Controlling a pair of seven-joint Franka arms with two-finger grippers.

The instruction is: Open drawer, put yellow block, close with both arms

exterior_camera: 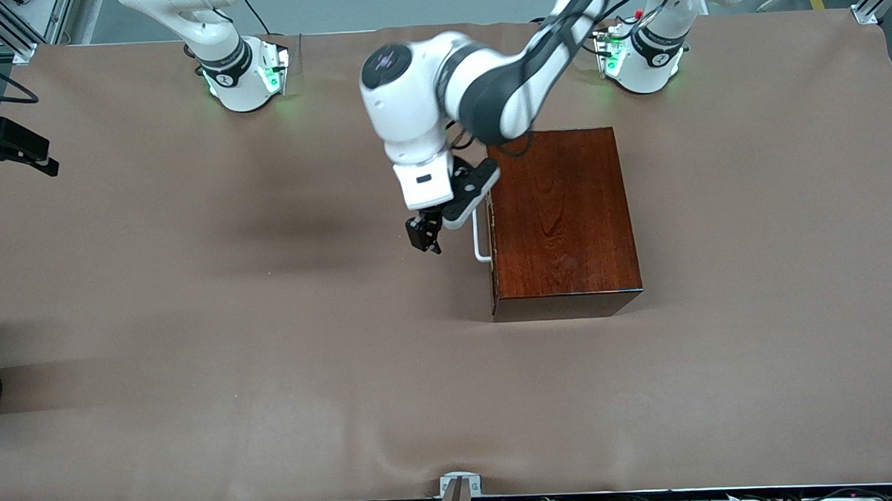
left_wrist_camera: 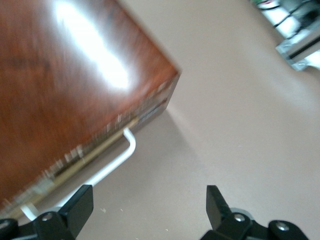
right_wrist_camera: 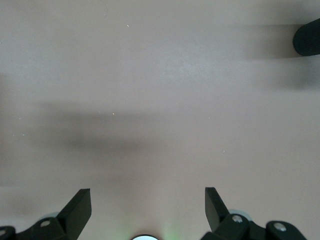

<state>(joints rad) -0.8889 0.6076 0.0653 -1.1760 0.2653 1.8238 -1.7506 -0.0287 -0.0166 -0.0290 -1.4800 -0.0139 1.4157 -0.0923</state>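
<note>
The glossy mahogany box (exterior_camera: 563, 217) stands on the brown table toward the left arm's end, also in the left wrist view (left_wrist_camera: 60, 75). The drawer (exterior_camera: 492, 234) is shut, and its white bar handle (exterior_camera: 480, 238) sticks out of its front. The handle also shows in the left wrist view (left_wrist_camera: 117, 162). My left gripper (exterior_camera: 423, 236) hangs over the table in front of the drawer, beside the handle and apart from it, open and empty (left_wrist_camera: 148, 205). My right gripper (right_wrist_camera: 147, 205) is open and empty over bare table by its base. The yellow block is out of view.
The right arm's green-lit base (exterior_camera: 243, 76) and the left arm's base (exterior_camera: 639, 58) stand at the table's edge farthest from the front camera. My black right gripper juts in at the front view's left edge. A dark object (right_wrist_camera: 307, 40) shows in the right wrist view.
</note>
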